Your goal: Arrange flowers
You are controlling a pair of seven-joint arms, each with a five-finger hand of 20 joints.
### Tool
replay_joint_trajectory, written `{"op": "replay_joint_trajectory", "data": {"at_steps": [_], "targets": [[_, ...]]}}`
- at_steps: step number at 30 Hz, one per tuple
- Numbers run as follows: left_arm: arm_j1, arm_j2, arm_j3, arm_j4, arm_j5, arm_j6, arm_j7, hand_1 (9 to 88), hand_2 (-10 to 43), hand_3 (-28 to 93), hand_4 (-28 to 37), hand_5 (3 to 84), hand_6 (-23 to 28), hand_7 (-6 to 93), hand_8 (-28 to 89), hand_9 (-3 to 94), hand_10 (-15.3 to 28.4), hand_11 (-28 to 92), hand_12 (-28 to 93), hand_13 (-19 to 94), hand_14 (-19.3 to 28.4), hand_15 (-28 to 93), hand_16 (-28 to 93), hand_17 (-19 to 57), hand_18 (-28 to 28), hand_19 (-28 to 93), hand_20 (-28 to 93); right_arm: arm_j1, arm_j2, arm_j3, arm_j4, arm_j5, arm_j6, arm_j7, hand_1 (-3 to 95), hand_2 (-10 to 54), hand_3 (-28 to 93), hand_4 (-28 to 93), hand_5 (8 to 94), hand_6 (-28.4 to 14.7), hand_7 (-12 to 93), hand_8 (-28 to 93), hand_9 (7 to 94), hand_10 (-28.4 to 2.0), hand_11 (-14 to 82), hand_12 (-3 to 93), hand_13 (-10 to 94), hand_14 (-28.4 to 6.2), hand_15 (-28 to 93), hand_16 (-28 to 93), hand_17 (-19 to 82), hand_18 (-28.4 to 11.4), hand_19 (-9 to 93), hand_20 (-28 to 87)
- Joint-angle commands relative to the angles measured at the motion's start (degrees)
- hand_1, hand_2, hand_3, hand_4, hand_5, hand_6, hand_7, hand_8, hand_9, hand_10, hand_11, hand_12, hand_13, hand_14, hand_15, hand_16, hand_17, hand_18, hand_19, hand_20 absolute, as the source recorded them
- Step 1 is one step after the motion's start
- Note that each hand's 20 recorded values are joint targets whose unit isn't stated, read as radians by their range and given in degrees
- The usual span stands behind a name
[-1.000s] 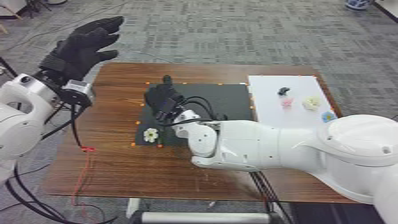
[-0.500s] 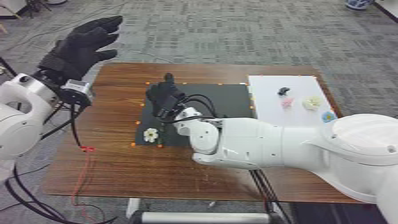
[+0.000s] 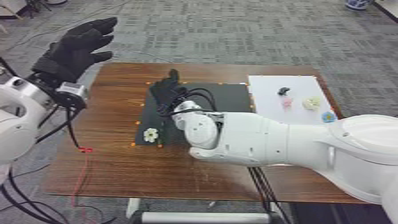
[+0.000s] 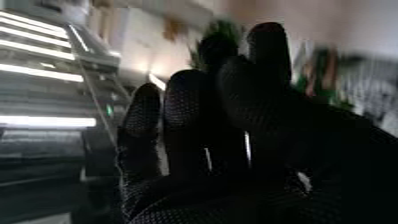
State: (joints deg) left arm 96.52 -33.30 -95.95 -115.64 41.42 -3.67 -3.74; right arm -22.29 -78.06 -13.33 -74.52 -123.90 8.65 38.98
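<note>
On the near part of the brown table, bare wood is passed first, and then the opening piece of the arrangement is met: a white flower, laid near the near left corner of the black mat. One bloom can be counted there, so the job is judged to be in its early stages. Across to the right, on the white sheet, more is waiting to be placed: a blue flower by the near right corner, then a cream flower and a pink flower, with a small dark item just beyond, its nature hard to tell. Over the mat the right hand is held up, fingers loosely extended, nothing seen gripped. A return to the sheet is probably called for next. Farthest out, past the table's left edge, the left hand is raised, fingers open, no flower being handled.
</note>
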Motion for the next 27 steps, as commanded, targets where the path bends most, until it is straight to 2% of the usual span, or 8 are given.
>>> {"op": "replay_joint_trajectory", "data": {"at_steps": [1, 4, 8, 15, 18, 27], "targets": [[2.93, -0.69, -2.66, -1.27, -0.03, 0.96, 0.43, 23.0, -5.2, 68, -28.3, 18.9, 1.6, 17.3, -9, 10.3, 7.1, 8, 19, 0, 9.0, 24, -1, -18.3, 18.1, 34, 8, 1.01, 2.78, -0.48, 0.87, -1.01, -2.45, -0.92, 48.6, 5.8, 93, -10, 72.0, 8.9, 30, -19, 53.5, -9.5, 35.6, 71.8, 39, -11.4, 75, 55, 7, -18.7, 92, 31], [3.21, -0.73, -2.93, -1.38, -0.03, 1.12, 0.38, 22.9, -5.2, 68, -28.3, 18.8, 1.6, 17.3, -9, 10.3, 7.1, 8, 19, 0, 9.0, 24, -1, -18.3, 18.1, 34, 8, 1.34, 2.96, -1.58, 1.09, -1.56, -1.7, -0.79, 46.6, 12.0, 93, -9, 75.0, 8.8, 29, -18, 51.5, -9.7, 39.0, 72.4, 38, -11.3, 75, 55, 5, -18.4, 93, 31], [3.48, -0.75, -3.15, -1.41, -0.1, 0.99, 0.35, 22.9, -5.1, 68, -28.3, 18.9, 1.7, 17.2, -9, 10.3, 7.1, 8, 19, 0, 9.0, 24, -1, -18.3, 18.1, 34, 8, 1.22, 3.23, -1.2, 1.01, -2.32, -2.77, -0.5, 46.3, 15.3, 93, -10, 77.1, 8.4, 30, -18, 50.9, -9.6, 40.3, 71.8, 38, -11.3, 75, 55, 5, -18.3, 93, 32], [3.78, -0.76, -3.33, -1.58, -0.14, 1.13, 0.5, 23.0, -5.0, 68, -28.3, 18.8, 1.7, 17.1, -9, 10.3, 7.1, 8, 19, 0, 9.0, 24, -1, -18.4, 18.1, 34, 8, 0.18, 3.95, -0.09, 0.61, -2.84, -6.1, -3.21, 48.8, 14.1, 93, -13, 80.9, 8.1, 31, -17, 50.5, -9.5, 42.1, 70.2, 38, -10.9, 74, 55, 4, -18.1, 93, 33], [4.38, -0.79, -3.85, -1.82, -0.17, 1.38, 0.59, 22.9, -5.0, 68, -28.3, 18.8, 1.7, 17.1, -9, 10.3, 7.1, 8, 19, 0, 9.0, 24, -1, -18.4, 18.1, 34, 8, -0.23, 4.48, 0.32, -0.19, -2.51, -7.28, -5.11, 50.7, 12.4, 93, -16, 81.3, 8.4, 31, -18, 50.5, -9.5, 41.9, 70.4, 37, -10.6, 74, 55, 4, -17.8, 93, 32], [3.6, -0.89, -3.3, -1.43, -0.22, 1.0, 0.5, 22.9, -4.9, 68, -28.3, 18.8, 1.6, 17.2, -9, 10.4, 7.1, 8, 19, 0, 9.0, 24, -1, -18.4, 18.1, 34, 8, -1.84, 4.98, 1.06, -0.43, -3.85, -9.59, -9.96, 51.8, 11.1, 93, -20, 81.5, 8.9, 32, -18, 51.6, -8.9, 40.7, 69.6, 36, -10.0, 73, 55, 3, -17.1, 93, 30]]}}
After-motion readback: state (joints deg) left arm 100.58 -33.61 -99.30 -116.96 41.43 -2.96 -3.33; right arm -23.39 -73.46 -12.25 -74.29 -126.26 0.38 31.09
